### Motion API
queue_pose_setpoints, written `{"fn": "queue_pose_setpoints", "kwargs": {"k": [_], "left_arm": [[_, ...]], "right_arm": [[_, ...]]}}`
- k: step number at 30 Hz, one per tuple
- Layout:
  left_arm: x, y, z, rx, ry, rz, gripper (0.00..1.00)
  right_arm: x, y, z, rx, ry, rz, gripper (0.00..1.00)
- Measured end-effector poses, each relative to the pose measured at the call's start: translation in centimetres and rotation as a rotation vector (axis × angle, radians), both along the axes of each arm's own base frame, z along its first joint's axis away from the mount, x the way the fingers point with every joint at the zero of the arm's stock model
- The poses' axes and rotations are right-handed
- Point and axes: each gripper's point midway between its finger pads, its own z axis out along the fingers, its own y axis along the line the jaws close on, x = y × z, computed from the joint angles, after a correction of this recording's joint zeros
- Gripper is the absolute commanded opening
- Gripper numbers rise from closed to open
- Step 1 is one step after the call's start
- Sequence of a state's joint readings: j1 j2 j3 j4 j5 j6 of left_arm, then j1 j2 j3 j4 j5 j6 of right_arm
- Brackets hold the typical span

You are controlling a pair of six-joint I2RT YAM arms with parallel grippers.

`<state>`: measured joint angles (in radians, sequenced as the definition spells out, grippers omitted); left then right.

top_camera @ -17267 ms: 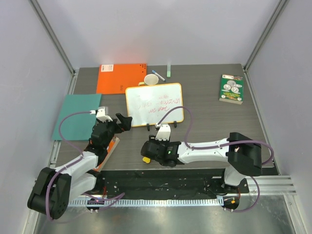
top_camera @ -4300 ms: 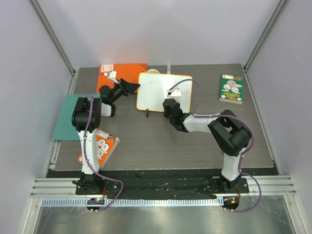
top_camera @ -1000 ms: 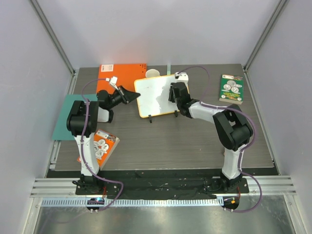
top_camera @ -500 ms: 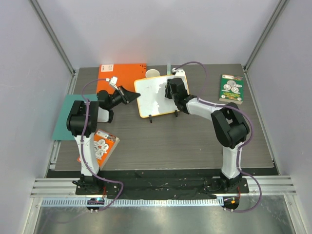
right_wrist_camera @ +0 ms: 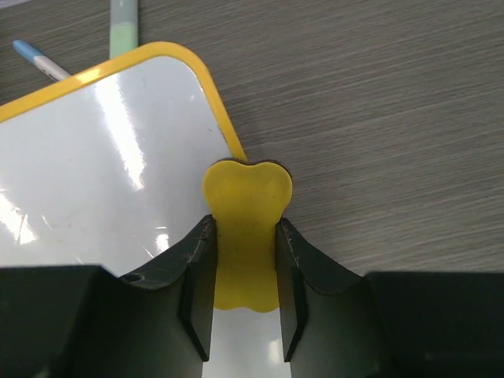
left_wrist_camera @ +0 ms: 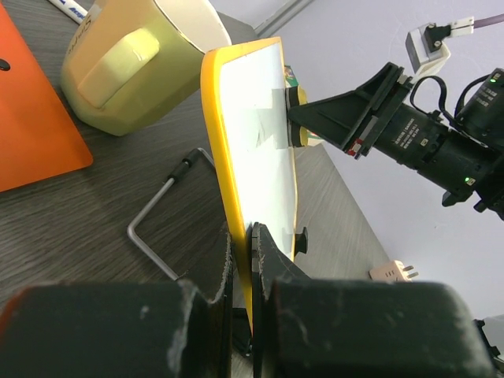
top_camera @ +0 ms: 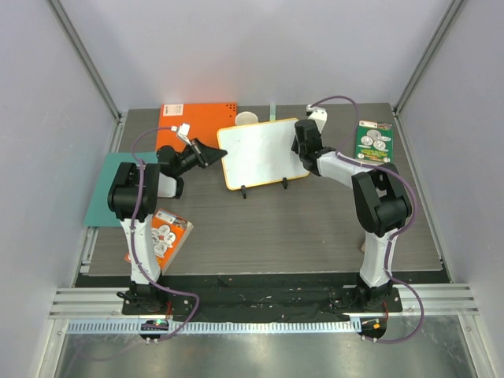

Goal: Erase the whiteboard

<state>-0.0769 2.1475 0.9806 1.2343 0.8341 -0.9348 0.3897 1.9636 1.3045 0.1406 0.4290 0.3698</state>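
The whiteboard point(top_camera: 260, 153), white with a yellow-orange rim, stands tilted on its black feet at mid-table, and its face looks clean. My left gripper point(top_camera: 214, 153) is shut on its left edge; the left wrist view shows the rim point(left_wrist_camera: 228, 157) pinched between the jaws of the left gripper point(left_wrist_camera: 242, 260). My right gripper point(top_camera: 302, 148) is shut on a yellow eraser point(right_wrist_camera: 248, 189) pressed against the whiteboard point(right_wrist_camera: 102, 157) at its right rim. In the right wrist view the right gripper point(right_wrist_camera: 244, 236) clamps the eraser's sides. From the left wrist the eraser point(left_wrist_camera: 298, 96) touches the board's face.
An orange notebook point(top_camera: 193, 122) and a cream cup point(top_camera: 246, 119) lie behind the board, with a marker point(right_wrist_camera: 35, 59) and a green stick point(right_wrist_camera: 124, 24) nearby. A teal sheet point(top_camera: 118, 185) and an orange booklet point(top_camera: 164, 236) sit left; a green book point(top_camera: 373, 135) sits right.
The right gripper with the eraser slid left over the board's face, then back to its right edge. The left gripper has closed on the board's left edge. Red scribbles seen much earlier are gone.
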Motion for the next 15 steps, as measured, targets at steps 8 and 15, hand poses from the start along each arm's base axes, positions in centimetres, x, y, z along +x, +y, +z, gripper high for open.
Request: {"fn": "queue_pose_setpoints", "kwargs": {"k": [8, 15], "left_arm": [[0.0, -0.1, 0.2, -0.007, -0.005, -0.002, 0.0], [0.0, -0.1, 0.3, -0.012, -0.002, -0.002, 0.0]], "right_arm": [[-0.7, -0.9, -1.0, -0.021, 0.048, -0.02, 0.01], [-1.1, -0.6, -1.1, -0.011, 0.06, 0.008, 0.01]]}}
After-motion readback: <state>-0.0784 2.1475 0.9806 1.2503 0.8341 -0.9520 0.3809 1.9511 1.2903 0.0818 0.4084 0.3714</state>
